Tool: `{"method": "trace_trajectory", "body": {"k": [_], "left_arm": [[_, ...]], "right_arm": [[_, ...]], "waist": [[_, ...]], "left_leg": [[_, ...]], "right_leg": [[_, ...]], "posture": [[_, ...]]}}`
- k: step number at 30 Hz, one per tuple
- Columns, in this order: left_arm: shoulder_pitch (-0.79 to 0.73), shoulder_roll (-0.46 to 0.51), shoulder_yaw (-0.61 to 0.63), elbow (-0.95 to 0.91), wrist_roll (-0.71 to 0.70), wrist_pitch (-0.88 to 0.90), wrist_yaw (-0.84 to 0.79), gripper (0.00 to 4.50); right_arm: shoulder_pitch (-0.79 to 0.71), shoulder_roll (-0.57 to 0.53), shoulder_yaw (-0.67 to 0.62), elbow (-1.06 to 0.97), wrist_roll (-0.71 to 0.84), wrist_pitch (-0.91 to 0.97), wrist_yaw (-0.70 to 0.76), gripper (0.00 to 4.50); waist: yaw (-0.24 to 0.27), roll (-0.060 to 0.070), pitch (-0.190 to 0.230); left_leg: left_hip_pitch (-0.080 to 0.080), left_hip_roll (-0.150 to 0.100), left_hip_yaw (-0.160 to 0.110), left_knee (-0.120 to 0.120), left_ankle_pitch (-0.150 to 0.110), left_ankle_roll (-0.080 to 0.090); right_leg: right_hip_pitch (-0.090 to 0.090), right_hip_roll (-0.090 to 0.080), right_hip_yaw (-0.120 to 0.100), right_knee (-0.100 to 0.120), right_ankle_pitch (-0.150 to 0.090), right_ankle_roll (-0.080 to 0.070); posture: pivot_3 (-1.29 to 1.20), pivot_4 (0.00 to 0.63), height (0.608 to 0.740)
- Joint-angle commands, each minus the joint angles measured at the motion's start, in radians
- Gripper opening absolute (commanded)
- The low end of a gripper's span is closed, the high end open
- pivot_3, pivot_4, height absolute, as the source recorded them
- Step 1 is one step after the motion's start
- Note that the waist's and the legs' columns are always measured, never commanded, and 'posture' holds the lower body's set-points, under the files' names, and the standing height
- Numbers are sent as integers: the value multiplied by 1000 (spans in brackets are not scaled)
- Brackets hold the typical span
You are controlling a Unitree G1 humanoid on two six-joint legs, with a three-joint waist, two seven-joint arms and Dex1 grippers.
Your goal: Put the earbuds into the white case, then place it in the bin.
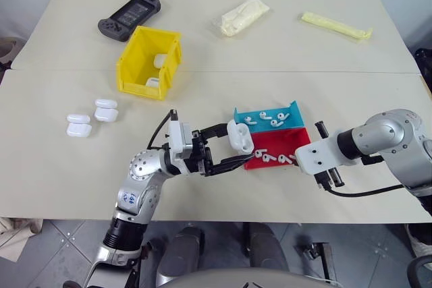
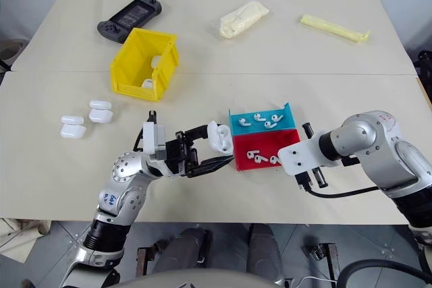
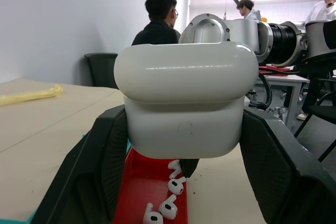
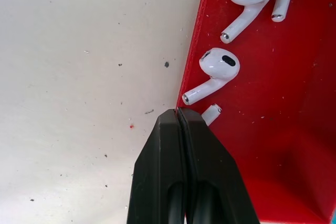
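left gripper (image 1: 231,150) clamps the white case (image 1: 240,135), lid open, beside the red tray (image 1: 297,141); right gripper (image 4: 178,113) pressed closed, empty, over that tray's earbuds (image 4: 218,69)

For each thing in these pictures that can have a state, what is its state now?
Left pincer: shut on the white case.
White case: held above the table, lid open.
Right pincer: shut, empty, tips at the red tray's edge.
Red tray: holds loose earbuds.
Teal tray: holds earbuds.
Yellow bin: upright, two cases inside.
Spare cases: closed, lying on the table.
Game controller: screen dark.
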Motion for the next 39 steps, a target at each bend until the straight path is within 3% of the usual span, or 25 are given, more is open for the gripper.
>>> {"method": "trace_trajectory", "body": {"k": [1, 7, 15, 27, 39], "left_arm": [[-5, 0, 6, -42, -12, -9, 5, 2782], [1, 5, 6, -45, -10, -11, 9, 2782], [4, 12, 6, -46, -12, -8, 11, 2782], [8, 13, 2, -51, -10, -6, 15, 2782], [13, 17, 1, -58, -9, -6, 19, 2782]], "right_arm": [[-8, 15, -4, 8, -6, 2, 2, 18], [-8, 4, -31, -4, 30, 73, 25, 18], [-41, 11, -91, -77, 149, 277, 50, 2504], [-78, 77, -54, -218, 225, 648, -42, 2504], [-70, 72, -16, -268, 237, 817, -137, 2504]], "waist": [[0, 0, 0], [0, 0, 0], [2, 0, 0], [4, 0, 0], [3, 0, 0]], "left_leg": [[0, 0, 0, 0, 0, 0], [0, 0, 0, 0, 0, 0], [-1, 1, 0, 0, 0, 0], [-1, 0, -1, 0, 0, 0], [-1, 0, -1, 0, 0, 0]], "right_leg": [[0, 0, 0, 0, 0, 0], [0, 0, 0, 0, 0, 0], [-1, -1, 0, -1, 0, 0], [-1, -2, 0, -1, 0, 0], [-1, -1, 0, 0, 0, 0]], "posture": [[0, 150, 740], [0, 150, 740], [0, 150, 740], [0, 150, 740], [0, 150, 740]]}}
